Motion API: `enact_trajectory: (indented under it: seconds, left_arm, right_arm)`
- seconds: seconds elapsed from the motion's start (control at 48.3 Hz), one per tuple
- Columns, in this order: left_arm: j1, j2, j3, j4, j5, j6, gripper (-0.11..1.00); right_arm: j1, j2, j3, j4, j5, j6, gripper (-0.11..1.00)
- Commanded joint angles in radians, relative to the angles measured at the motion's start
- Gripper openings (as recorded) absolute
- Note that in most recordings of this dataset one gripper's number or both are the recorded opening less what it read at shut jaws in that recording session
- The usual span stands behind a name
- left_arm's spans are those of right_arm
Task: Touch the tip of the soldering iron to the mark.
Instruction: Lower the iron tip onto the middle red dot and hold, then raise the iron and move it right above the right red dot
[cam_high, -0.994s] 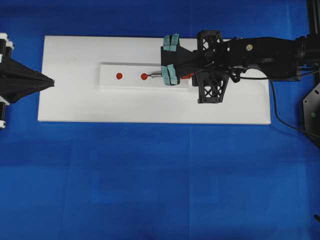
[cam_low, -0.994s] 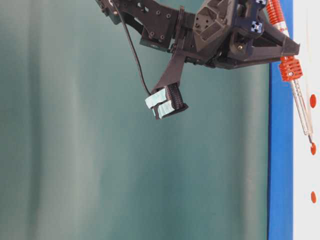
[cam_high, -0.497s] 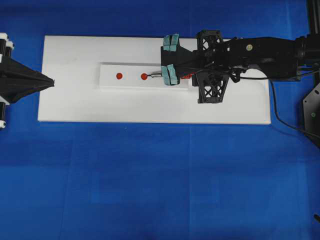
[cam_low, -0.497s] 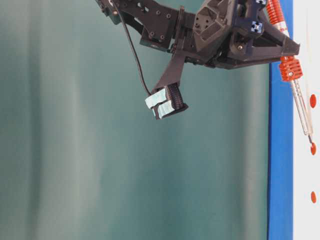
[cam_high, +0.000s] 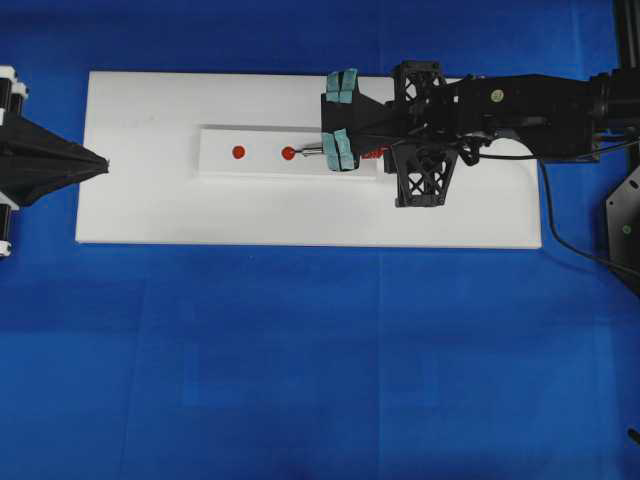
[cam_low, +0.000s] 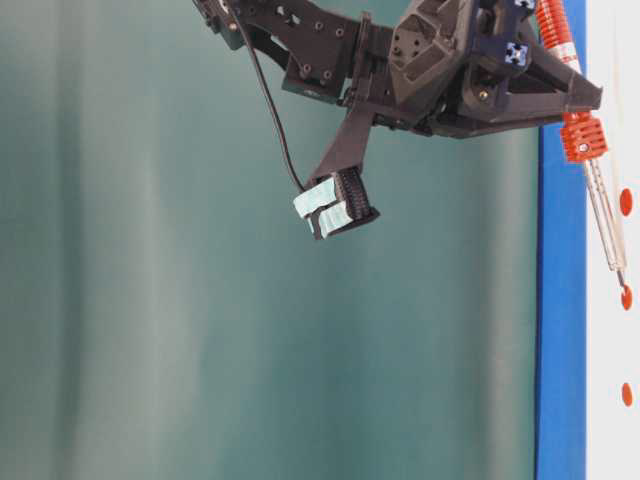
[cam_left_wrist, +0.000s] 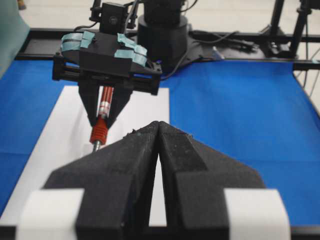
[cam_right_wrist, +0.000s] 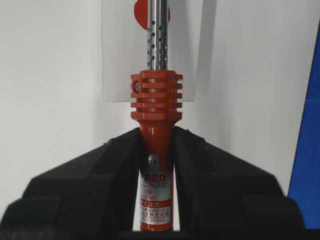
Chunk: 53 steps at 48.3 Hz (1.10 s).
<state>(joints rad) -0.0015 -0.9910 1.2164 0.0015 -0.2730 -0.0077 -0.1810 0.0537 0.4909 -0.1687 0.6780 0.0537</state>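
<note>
R tool (cam_right_wrist: 156, 150) clamped on soldering iron (cam_right_wrist: 155, 105) handle; tip at or just off nearer red mark (cam_high: 288, 153) on strip. L tool (cam_left_wrist: 158, 150) shut, idle. Advice: ease down gently, no side drift.

Top-down, sideways table-level perhaps rotated, two close wrist views; shared white board (cam_high: 300, 215).

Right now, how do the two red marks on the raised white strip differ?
The mark nearer the right gripper has the soldering iron tip at it: right mark. The left mark sits bare, apart from the tool and closer to the idle left gripper. In the overhead view, both look like similar round red dots on one strip.
</note>
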Motion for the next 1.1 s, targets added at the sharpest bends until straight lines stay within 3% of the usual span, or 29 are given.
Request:
enact_trajectory:
  seconds: [0.0, 0.435, 0.87, 1.077]
  left_arm:
    - [0.0, 0.003, -0.011, 0.002, -0.005, 0.0, 0.02]
    - [0.0, 0.005, -0.011, 0.0, -0.005, 0.0, 0.02]
    - [0.0, 0.003, -0.011, 0.002, -0.006, 0.0, 0.02]
    - [0.0, 0.003, -0.011, 0.002, -0.006, 0.0, 0.02]
  right_arm:
    - [0.002, -0.012, -0.014, 0.003, -0.003, 0.0, 0.06]
    - [0.0, -0.029, -0.048, 0.002, 0.037, 0.003, 0.06]
    - [0.002, -0.169, -0.132, -0.011, 0.195, 0.003, 0.06]
    - [0.002, -0.195, -0.138, -0.025, 0.212, 0.003, 0.06]
